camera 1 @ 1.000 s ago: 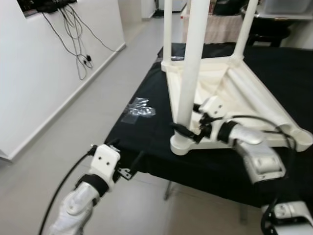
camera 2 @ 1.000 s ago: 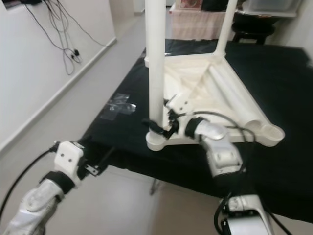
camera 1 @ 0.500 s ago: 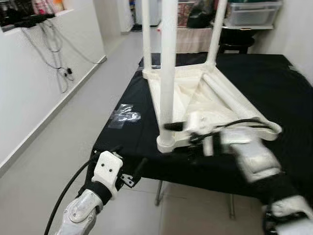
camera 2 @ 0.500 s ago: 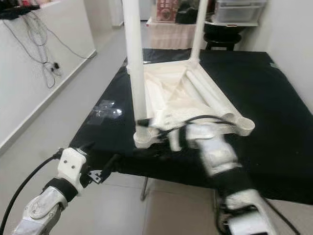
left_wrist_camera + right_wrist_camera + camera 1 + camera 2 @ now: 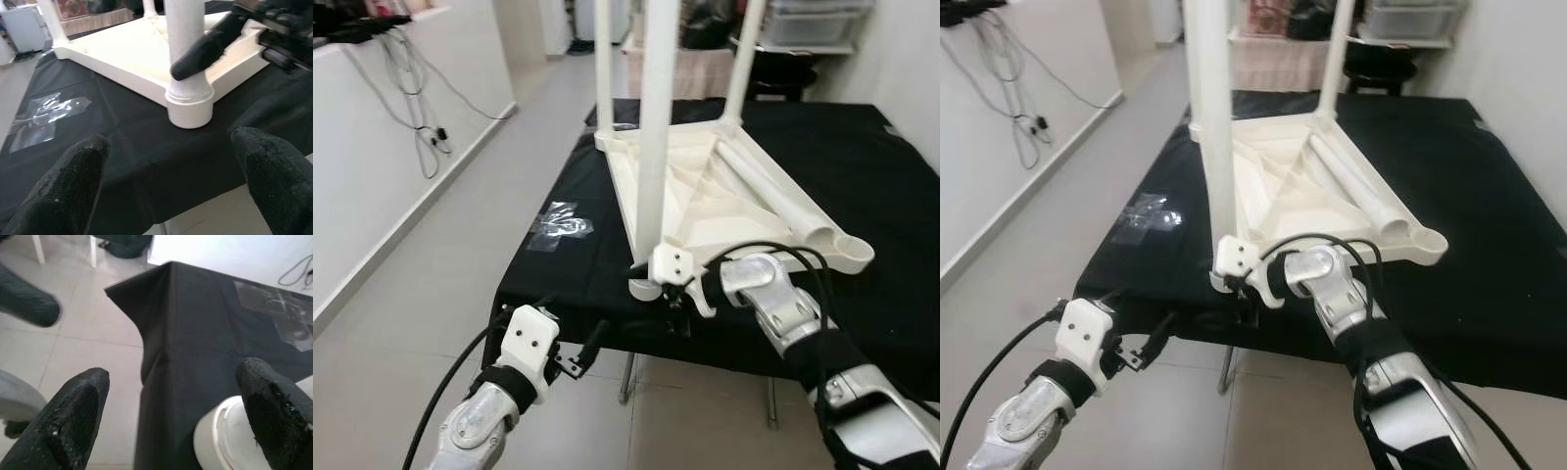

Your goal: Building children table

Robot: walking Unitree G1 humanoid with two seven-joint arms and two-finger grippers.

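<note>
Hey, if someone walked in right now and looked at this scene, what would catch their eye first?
Probably the white children's table lying upside down on the black-covered table, its legs pointing up. The right gripper sits open by the nearest leg at the front corner. The left gripper hovers open off the black table's front edge, and strips of clear tape are stuck to the cloth left of the white table.

Interior of a lived-in home, apparently a room opening onto a corridor. Pale glossy floor tiles run along a plain white wall with a low skirting, from which loose black cables dangle. A black cloth-covered worktop on thin metal legs occupies the centre. Behind it stand a low unit draped in pinkish fabric and a translucent plastic storage box.
</note>
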